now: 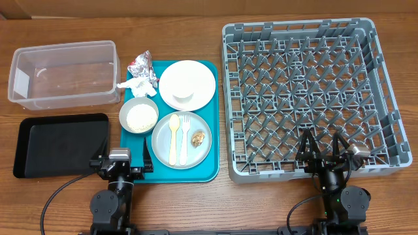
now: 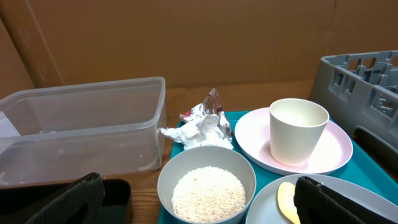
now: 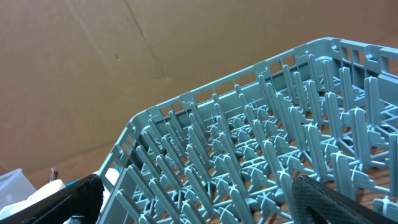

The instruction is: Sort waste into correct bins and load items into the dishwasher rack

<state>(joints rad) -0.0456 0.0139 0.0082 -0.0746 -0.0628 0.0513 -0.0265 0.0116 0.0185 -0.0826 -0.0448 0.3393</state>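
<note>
The teal tray (image 1: 210,171) holds the foil wrapper with tissue (image 1: 140,70), a white plate (image 1: 196,75) with a white cup (image 2: 297,130), a grey bowl (image 1: 139,115) of rice (image 2: 208,193), and a grey plate (image 1: 196,155) with a yellow spoon (image 1: 174,136), fork (image 1: 185,136) and brown scrap (image 1: 199,138). My left gripper (image 1: 127,158) is open and empty at the tray's near left corner, in front of the bowl (image 2: 202,205). My right gripper (image 1: 322,151) is open and empty over the near edge of the dishwasher rack (image 1: 326,74), its pegs between the fingers (image 3: 196,202).
The clear tub (image 1: 65,98) stands at the back left. The black tray (image 1: 59,143) lies in front of it, beside my left gripper. A brown cardboard wall stands behind the table in both wrist views.
</note>
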